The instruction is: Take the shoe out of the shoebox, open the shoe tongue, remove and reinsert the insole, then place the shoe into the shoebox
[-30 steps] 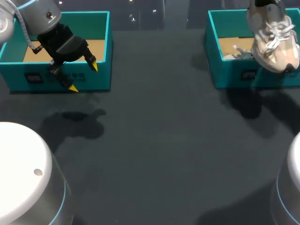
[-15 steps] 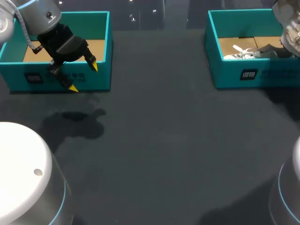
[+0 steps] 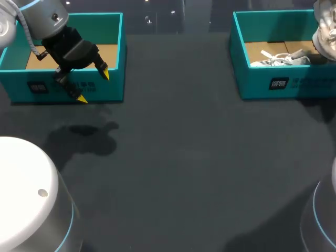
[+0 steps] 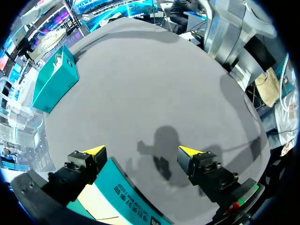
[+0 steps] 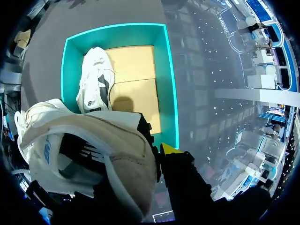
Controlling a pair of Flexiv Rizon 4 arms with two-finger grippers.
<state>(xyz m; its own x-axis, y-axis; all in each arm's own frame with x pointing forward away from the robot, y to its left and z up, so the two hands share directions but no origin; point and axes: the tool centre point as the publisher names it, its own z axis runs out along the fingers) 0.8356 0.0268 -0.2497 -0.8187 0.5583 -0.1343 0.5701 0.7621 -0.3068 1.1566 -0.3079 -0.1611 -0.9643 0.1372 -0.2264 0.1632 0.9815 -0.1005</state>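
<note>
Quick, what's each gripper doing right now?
Left gripper: jaws open, holding nothing.
Right gripper: jaws shut on the white-and-beige lace-up sneaker.

Two teal shoeboxes (image 3: 107, 89) (image 3: 252, 84); two white shoes (image 5: 96, 79) (image 5: 110, 140).

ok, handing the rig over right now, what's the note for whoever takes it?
Left gripper: open, empty, over the front wall of the left box.
Right gripper: shut on the shoe, held above the right box.
Second shoe lies in the right box.
Done: shoe out of the box.
Left: shoe back in box.
</note>
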